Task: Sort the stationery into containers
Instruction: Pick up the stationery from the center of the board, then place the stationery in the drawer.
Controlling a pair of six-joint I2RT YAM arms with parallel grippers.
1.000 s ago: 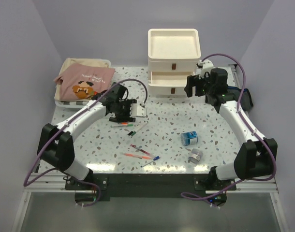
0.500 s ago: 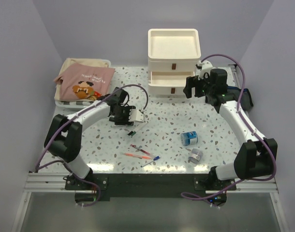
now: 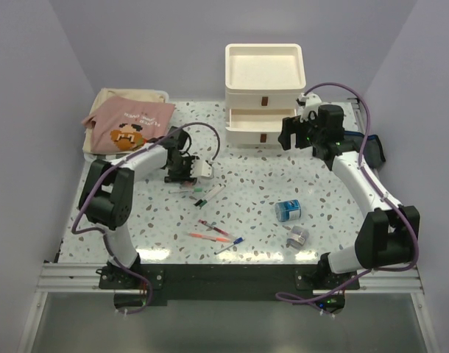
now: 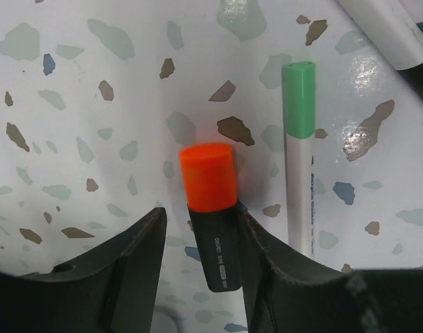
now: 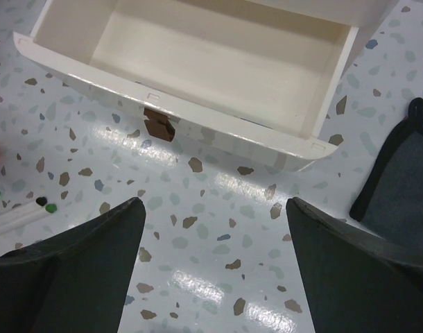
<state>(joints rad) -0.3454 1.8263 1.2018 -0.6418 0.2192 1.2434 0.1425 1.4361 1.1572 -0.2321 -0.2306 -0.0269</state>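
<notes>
Orange-capped marker (image 4: pixel 209 179) | between fingers of left claw (image 4: pixel 201 216), lengthwise along them | jaws half-wide, not yet gripping | right claw (image 5: pixel 213 205) wide, empty

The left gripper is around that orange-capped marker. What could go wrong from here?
1. The orange marker lies tilted between the jaws of the left gripper, nearer one side than the other. A squeeze may twist it or flick it out rather than hold it.
2. The green marker lies close beside it on the table. The gripper could nudge it and send it rolling.
</notes>
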